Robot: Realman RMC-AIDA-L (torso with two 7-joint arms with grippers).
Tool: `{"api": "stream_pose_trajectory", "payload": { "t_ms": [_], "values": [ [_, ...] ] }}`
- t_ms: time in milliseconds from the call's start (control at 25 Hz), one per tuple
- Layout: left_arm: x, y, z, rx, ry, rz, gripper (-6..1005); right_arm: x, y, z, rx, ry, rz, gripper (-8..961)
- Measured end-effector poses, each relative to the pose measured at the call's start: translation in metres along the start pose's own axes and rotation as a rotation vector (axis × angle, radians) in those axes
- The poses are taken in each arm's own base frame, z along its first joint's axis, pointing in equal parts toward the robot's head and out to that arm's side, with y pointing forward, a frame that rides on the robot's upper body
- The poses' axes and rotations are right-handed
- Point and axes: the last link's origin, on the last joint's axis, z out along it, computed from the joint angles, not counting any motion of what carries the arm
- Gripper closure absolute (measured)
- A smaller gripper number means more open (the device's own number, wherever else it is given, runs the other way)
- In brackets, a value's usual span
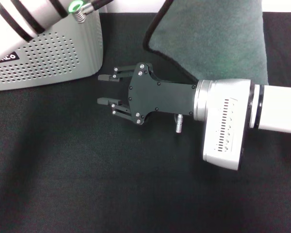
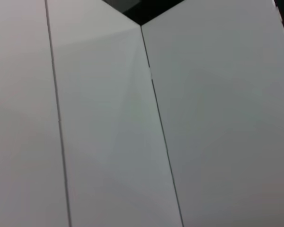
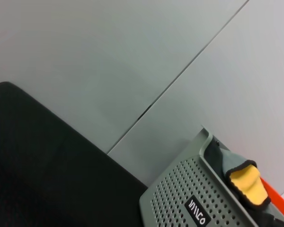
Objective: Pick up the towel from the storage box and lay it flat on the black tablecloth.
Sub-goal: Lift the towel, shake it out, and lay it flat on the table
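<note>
A grey cloth with black stitched edging, the towel [image 1: 213, 43] with its grey side up, hangs down to the black tablecloth [image 1: 87, 184] at the back right, partly under my right arm. My right gripper [image 1: 101, 89] is open and empty, level over the tablecloth, with its fingers pointing towards the storage box [image 1: 48, 58] at the back left. In the right wrist view a yellow and grey cloth [image 3: 246, 182] with black edging lies over the rim of the storage box [image 3: 180, 198]. My left arm is above the box; its gripper is out of view.
The left wrist view shows only pale wall panels [image 2: 203, 123]. The wall [image 3: 132, 56] stands behind the table. An orange-red strip [image 3: 277, 201] shows beyond the box. The black tablecloth [image 3: 38, 165] covers the table in front of my right gripper.
</note>
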Motion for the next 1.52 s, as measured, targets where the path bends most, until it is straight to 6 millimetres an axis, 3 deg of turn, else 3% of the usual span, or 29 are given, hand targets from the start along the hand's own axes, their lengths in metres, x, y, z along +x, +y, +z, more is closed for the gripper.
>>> {"api": "stream_pose_trajectory", "payload": {
  "t_ms": [600, 1520],
  "values": [
    [0.002, 0.004, 0.001, -0.011, 0.019, -0.013, 987, 0.016, -0.015, -0.005, 0.036, 0.058, 0.008, 570],
    [-0.015, -0.025, -0.052, 0.182, -0.058, -0.02, 987, 0.008, -0.002, -0.038, 0.177, 0.02, 0.082, 570]
  ]
}}
